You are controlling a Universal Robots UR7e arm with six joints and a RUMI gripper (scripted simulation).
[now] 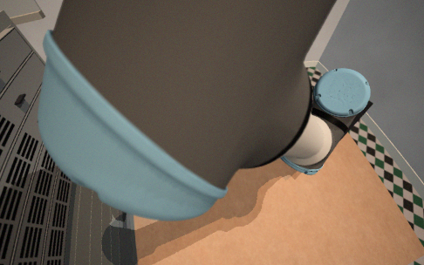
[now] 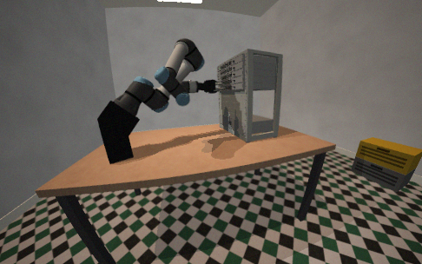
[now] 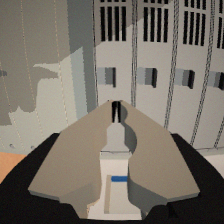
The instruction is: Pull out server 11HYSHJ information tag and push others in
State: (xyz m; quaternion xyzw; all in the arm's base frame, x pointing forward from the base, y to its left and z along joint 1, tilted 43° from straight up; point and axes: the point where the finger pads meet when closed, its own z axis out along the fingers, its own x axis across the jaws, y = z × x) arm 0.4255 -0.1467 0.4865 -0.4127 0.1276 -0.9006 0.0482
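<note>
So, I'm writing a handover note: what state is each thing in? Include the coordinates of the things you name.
Gripper (image 2: 220,87) (image 3: 116,102): shut, nothing between its fingers.
Rack (image 2: 249,104): upright on the table.
Servers (image 1: 13,71) (image 2: 234,79) (image 3: 114,56): mounted in the rack's upper part.
White piece with blue stripe (image 3: 119,178): partly hidden by the fingers; cannot tell how far out.
Yellow crate (image 2: 388,150): stacked on the grey crate (image 2: 377,174).

Arm (image 1: 188,78) (image 2: 177,56): dark grey and off-white segments, pale blue joint caps, angular black base (image 2: 116,135). Jaws (image 2: 217,87): tapered, greyish-beige, notched inner edges, flanked by black. All appeared matt.
</note>
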